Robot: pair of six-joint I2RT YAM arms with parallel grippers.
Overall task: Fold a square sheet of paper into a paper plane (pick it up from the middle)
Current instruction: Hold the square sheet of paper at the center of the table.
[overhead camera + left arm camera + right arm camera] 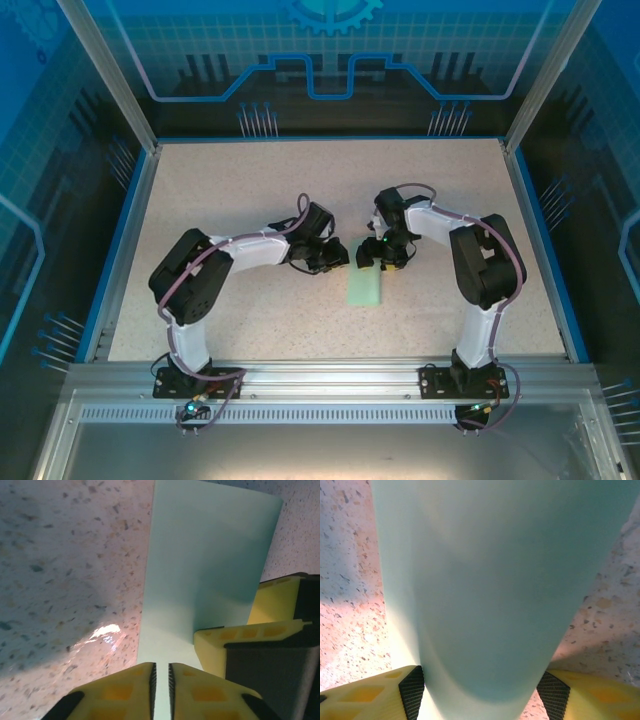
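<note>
Sheet stock here is thin, light and limp, so it bows under its own springback and holds no shape until a crease is pressed flat. The square sheet of paper point(365, 290) lies on the table point(230, 200), to the left of the right arm base point(470, 378) and farther out from it. From above it reads as a narrow strip rather than a full square, which suggests it is doubled over.

Right gripper point(480, 680): on the end of the sheet farthest from the right arm base. The jaws stand wide, the sheet rises between them as a rounded hump, and both pads point(413, 690) bear on its flanks. The hold is a loose, bracketing one.

Left gripper point(161, 672): at the sheet's edge farthest left of the right arm base. The jaws are drawn to a narrow slit with mint paper showing in it. Whether the pads actually pinch the sheet cannot be determined.

Handling notes:
- The surface is smooth, so expect slip under a light pinch.
- Excess squeeze will dent or crumple the hump, and a sideways pull may tear it.
- Take hold at an edge or along the fold line, where two layers give the stiffest purchase.
- Avoid the unsupported middle of the hump.
</note>
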